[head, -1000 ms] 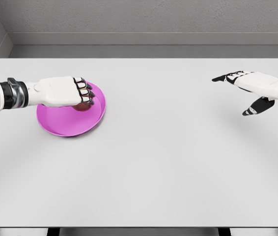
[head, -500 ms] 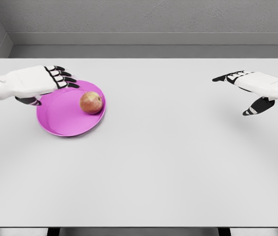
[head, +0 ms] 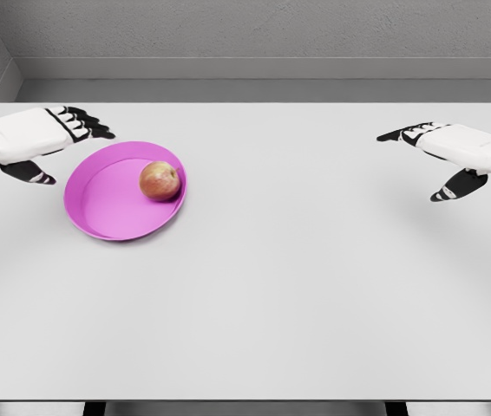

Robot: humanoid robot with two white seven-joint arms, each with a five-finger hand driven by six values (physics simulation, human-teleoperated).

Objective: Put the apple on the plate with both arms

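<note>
Apple (head: 160, 180) placement, release phase. Left hand (head: 33, 139), fingers spread and holding nothing, now sits off the plate's upper-left rim, clear of it; a second ago it covered the apple with fingers curled around it, and half a second ago it had let go and was already lifting away to the left. Apple rests free inside the plate (head: 107, 204), toward the right-hand side near the rim, upright and in the same spot as half a second ago, so it appears settled rather than rolling. Plate lies on the left part of the table (head: 297, 277) and has not shifted. Right hand (head: 454, 156), open and empty, hovers over the far right of the table, well apart from the plate, its pose unchanged throughout. By this reading the goal is met: only withdrawal of the arms seems to remain.
</note>
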